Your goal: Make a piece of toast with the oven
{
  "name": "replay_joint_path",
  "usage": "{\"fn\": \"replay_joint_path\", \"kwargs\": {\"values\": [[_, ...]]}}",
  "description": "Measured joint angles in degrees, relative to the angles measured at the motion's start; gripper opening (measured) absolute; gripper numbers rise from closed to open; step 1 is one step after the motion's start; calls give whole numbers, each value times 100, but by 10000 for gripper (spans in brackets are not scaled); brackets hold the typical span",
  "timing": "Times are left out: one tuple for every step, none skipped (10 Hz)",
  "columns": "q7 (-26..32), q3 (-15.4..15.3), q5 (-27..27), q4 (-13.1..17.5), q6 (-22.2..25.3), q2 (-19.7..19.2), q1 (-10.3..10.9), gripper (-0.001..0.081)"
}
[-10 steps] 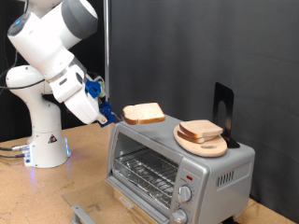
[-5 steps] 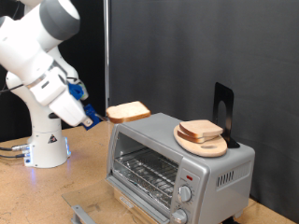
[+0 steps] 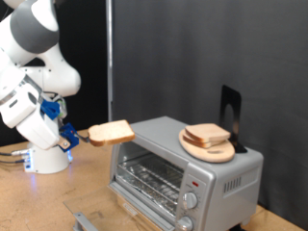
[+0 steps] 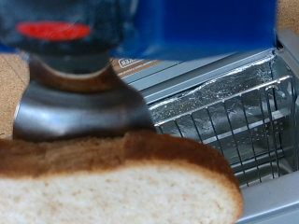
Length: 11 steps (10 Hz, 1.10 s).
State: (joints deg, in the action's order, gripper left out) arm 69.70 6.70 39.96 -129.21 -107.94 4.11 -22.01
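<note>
My gripper (image 3: 81,137) is shut on a spatula that carries a piece of toast (image 3: 112,132), a pale slice with a light-brown crust, held level in the air to the exterior view's left of the oven (image 3: 183,166). The oven is silver, its front door is down and open, and its wire rack (image 3: 149,176) shows inside. In the wrist view the toast (image 4: 112,187) fills the near field and the open oven with its rack (image 4: 224,117) lies beyond it. Two more slices rest on a round wooden plate (image 3: 210,149) on top of the oven.
The arm's white base (image 3: 46,154) stands on the wooden table at the exterior view's left. A black stand (image 3: 229,111) rises behind the plate. Two round knobs (image 3: 191,200) sit on the oven's front panel. A grey object (image 3: 85,219) lies at the bottom edge.
The gripper has carried the toast from above the oven's top down and to the exterior view's left. It now hangs lower, beside the oven's left end.
</note>
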Motion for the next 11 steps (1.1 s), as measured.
{"fn": "replay_joint_path", "kwargs": {"values": [[0, -3, -95, -20, 0, 0, 0, 369], [0, -3, -194, -45, -39, -1, 0, 369], [2, -2, -283, -93, -168, -8, 0, 369], [10, -2, -379, -164, -386, -35, 0, 369], [16, -11, -489, -239, -662, -106, 1, 369], [41, -31, -529, -319, -943, -208, 4, 369], [102, -61, -569, -383, -1159, -321, 6, 369], [157, -90, -594, -432, -1333, -425, 12, 369], [208, -128, -596, -487, -1489, -511, 20, 369], [215, -173, -658, -543, -1614, -569, 31, 369], [215, -231, -678, -618, -1729, -582, 49, 369]]}}
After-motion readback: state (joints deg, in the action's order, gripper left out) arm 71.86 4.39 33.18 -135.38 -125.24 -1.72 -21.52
